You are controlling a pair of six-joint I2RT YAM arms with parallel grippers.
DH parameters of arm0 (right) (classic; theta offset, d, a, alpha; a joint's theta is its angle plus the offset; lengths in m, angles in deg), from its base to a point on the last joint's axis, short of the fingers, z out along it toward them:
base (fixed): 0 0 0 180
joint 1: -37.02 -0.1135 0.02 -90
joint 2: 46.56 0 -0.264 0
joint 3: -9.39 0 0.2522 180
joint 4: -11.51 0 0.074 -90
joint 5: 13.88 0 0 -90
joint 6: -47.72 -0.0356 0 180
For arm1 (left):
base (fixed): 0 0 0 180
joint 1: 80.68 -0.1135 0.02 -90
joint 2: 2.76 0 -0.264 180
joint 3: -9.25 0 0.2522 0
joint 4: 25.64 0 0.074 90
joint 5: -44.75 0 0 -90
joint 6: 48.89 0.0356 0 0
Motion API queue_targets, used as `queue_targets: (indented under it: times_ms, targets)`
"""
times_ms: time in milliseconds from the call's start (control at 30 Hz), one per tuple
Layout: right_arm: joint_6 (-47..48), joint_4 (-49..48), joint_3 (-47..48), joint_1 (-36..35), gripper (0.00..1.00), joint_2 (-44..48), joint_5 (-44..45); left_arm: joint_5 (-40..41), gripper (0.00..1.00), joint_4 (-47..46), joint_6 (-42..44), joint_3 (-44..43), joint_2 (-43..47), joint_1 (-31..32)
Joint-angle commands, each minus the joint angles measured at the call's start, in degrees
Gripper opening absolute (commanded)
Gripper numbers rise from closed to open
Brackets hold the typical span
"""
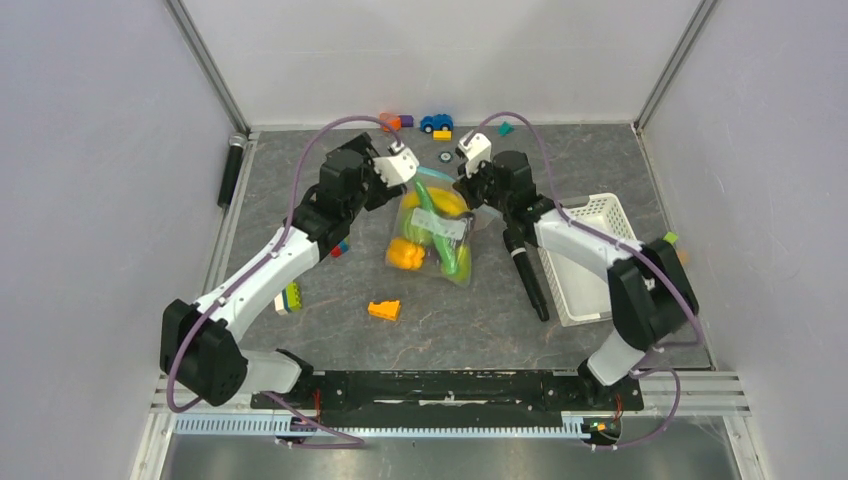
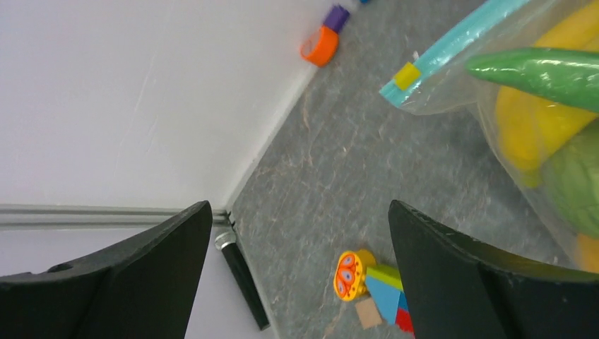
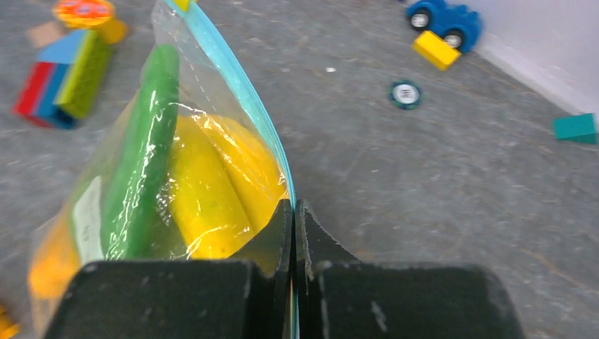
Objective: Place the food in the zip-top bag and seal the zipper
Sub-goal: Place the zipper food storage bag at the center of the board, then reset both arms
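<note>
Grey stone-look bench (image 1: 480,330), pale walls on three sides. Zip-top bag (image 1: 432,235) is seen mid-bench btwn the two arms, far edge lifted, near end resting on the surface. Food is seen inside it: long green pod (image 3: 145,141), yellow piece (image 3: 212,191), orange piece (image 1: 405,253), green leafy piece (image 2: 576,176). Zipper (image 3: 240,92) is pinched by the right gripper (image 3: 294,208), jaws pressed together on the teal strip at one end. Left gripper (image 2: 300,219) hovers by the bag's other top corner, jaws spread wide w/ nothing btwn them. The strip's end w/ a small yellow tab (image 2: 407,75) is seen just beyond, clear of them. Whether the strip is sealed along its full length cannot be told. White slotted basket (image 1: 590,260) is set to the right. Orange stepped wedge (image 1: 384,310) lies near the bag's near end, blue toy car (image 1: 436,122) by the back wall, coloured blocks (image 2: 385,293) left of the bag.
</note>
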Motion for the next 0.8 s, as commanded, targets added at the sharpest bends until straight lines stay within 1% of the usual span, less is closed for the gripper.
queue_targets:
  times_ms: [0, 67, 100, 133, 167, 200, 267, 300, 367, 500, 633, 767]
  targets:
    - [5.9, -3.0, 9.5, 3.5, 0.0, -7.2, 2.9, -0.2, 1.0, -13.8, -11.9, -6.6, 0.9, -1.2]
    - [5.7, -2.5, 12.8, 4.9, 0.01, -11.0, 2.7, 0.3, 1.0, -17.1, -17.7, -7.6, 1.5, -1.6]
    - [5.9, -2.2, 14.6, 5.4, 0.05, -12.9, 2.6, 0.8, 1.0, -19.2, -20.7, -7.7, 1.9, -1.6]
    - [5.9, -1.8, 16.4, 5.9, 0.13, -14.6, 2.5, 0.5, 1.0, -20.3, -24.4, -7.7, 2.6, -1.6]
    - [5.8, -1.3, 17.9, 6.2, 0.29, -16.3, 2.4, -0.5, 1.0, -20.6, -28.1, -7.6, 3.2, -1.6]
    - [5.8, -0.2, 19.8, 6.4, 0.51, -17.3, 2.9, -0.9, 1.0, -21.0, -31.2, -7.2, 4.2, -1.6]
    - [4.4, 2.5, 23.1, 6.9, 0.82, -18.2, 6.8, 1.0, 1.0, -22.1, -38.3, -5.5, 6.0, -1.6]
    - [3.5, 3.4, 23.9, 7.2, 0.96, -17.6, 9.1, 3.3, 1.0, -22.1, -42.1, -4.4, 7.1, -1.6]
    - [1.9, 3.5, 22.7, 7.8, 0.98, -14.4, 12.9, 6.9, 1.0, -19.6, -49.4, -1.9, 9.7, -1.6]
    - [-2.3, 2.4, 12.8, 8.4, 0.98, -2.6, 21.4, 9.4, 1.0, -11.3, -58.8, 3.8, 16.0, -1.6]
    - [-7.9, 2.4, -2.1, 8.7, 0.98, 10.9, 31.3, 14.1, 1.0, -0.3, -66.5, 8.3, 22.0, -1.6]
    - [-12.3, 2.9, -19.3, 8.8, 0.98, 25.8, 37.3, 17.0, 1.0, 8.6, -71.7, 12.1, 26.4, -1.6]
